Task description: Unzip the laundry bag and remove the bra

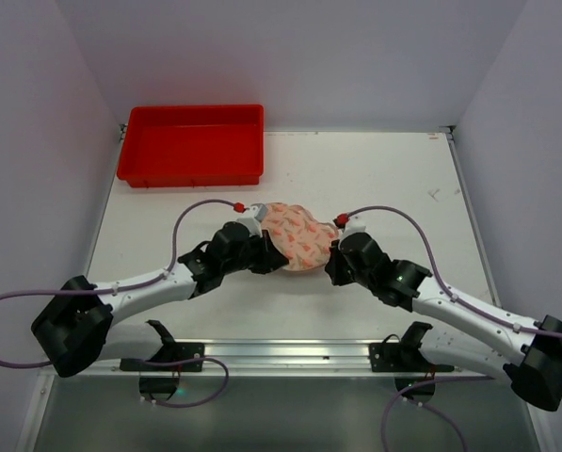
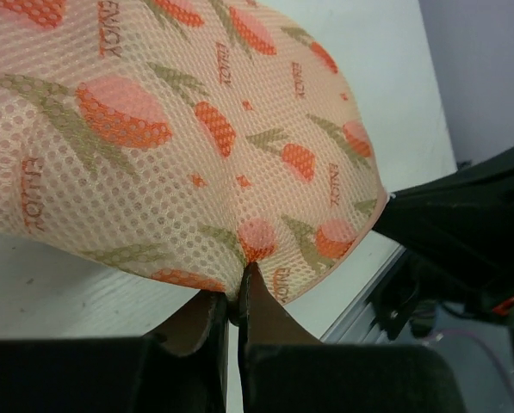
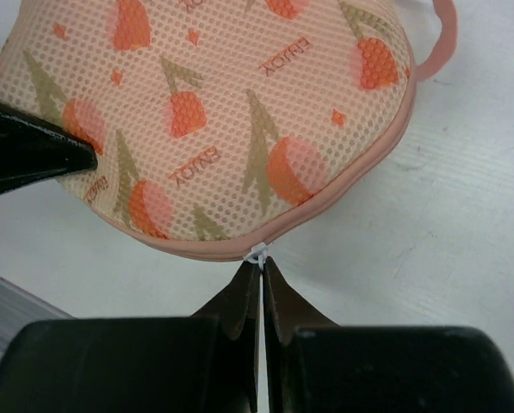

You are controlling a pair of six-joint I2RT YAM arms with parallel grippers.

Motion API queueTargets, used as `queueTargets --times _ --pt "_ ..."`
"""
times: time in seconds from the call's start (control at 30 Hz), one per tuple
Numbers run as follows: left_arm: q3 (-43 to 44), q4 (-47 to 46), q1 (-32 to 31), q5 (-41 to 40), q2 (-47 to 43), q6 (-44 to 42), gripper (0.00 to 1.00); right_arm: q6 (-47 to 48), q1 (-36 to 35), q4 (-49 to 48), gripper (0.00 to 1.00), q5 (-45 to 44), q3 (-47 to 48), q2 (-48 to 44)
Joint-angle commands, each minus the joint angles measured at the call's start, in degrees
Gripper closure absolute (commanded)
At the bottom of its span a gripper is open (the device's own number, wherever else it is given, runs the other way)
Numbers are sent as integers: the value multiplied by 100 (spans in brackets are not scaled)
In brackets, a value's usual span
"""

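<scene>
Above the table [image 1: 384, 179], the laundry bag [image 1: 299, 240] is held up by the left gripper's [image 2: 237, 297] tight pinch. Its zipper pull [image 3: 257, 253] is nipped by the right gripper [image 3: 262, 274], seemingly for unzipping.

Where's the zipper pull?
Right wrist view, bottom centre: the zipper pull sits on the pink rim of the laundry bag, pinched by the right gripper.
</scene>
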State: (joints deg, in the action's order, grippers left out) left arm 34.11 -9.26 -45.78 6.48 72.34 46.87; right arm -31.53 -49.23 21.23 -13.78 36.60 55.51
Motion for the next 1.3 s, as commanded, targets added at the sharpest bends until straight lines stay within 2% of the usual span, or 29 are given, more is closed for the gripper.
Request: queueTargets --times 0.0,0.03,0.13,0.17,0.23,0.27,0.3,0.37,0.4,0.5,0.63,0.7,0.83,0.97,1.13,1.2,1.23,1.27 --pt "-290 345 104 231 -132 -1478 100 365 72 610 100 568 163 -93" --pt "-317 346 130 300 -115 -1653 100 576 54 488 100 1057 163 -58" --pt "-133 609 402 257 35 -1655 99 700 -42 233 100 1526 250 240" --pt "-72 705 499 240 87 -1611 84 692 -112 171 100 1797 347 546" --pt "104 1073 841 213 105 -1375 66 622 -192 5 100 1975 663 881" --pt "131 1232 947 231 53 -1261 39 604 -279 -214 100 2115 751 1048" --pt "131 1425 1131 213 0 -1138 23 526 -323 -303 100 2116 961 1415" --pt "88 1688 1194 38 -262 -672 3 446 -429 -479 100 2177 1356 1813" --pt "18 1786 1203 -41 -360 -488 0 368 -473 -506 100 2169 1489 2189" --pt "-402 1805 1203 -112 -895 373 0 279 -605 -664 100 2195 1910 2692" --pt "-1168 1270 1177 90 -1651 1821 0 129 -693 -901 100 2301 2141 3246" --pt "-1536 735 1168 29 -2003 2141 1 129 -763 -902 100 2301 2220 3370" --pt "-1609 460 1159 -226 -2049 2449 8 112 -781 -946 100 2283 2255 3493" --pt "-1451 276 1115 -226 -1408 2590 30 103 -790 -972 100 2231 2246 3467" --pt "-1530 -392 966 -200 -968 2915 45 94 -790 -937 100 2205 2167 3371" --pt "-1416 -393 957 -174 -818 2889 64 147 -790 -841 100 2126 2088 3257" --pt "-1337 -227 957 -208 -826 2811 82 173 -781 -692 100 2029 2036 3204" --pt "-1337 -130 948 -252 -870 2749 89 191 -781 -621 100 1933 1983 3134"
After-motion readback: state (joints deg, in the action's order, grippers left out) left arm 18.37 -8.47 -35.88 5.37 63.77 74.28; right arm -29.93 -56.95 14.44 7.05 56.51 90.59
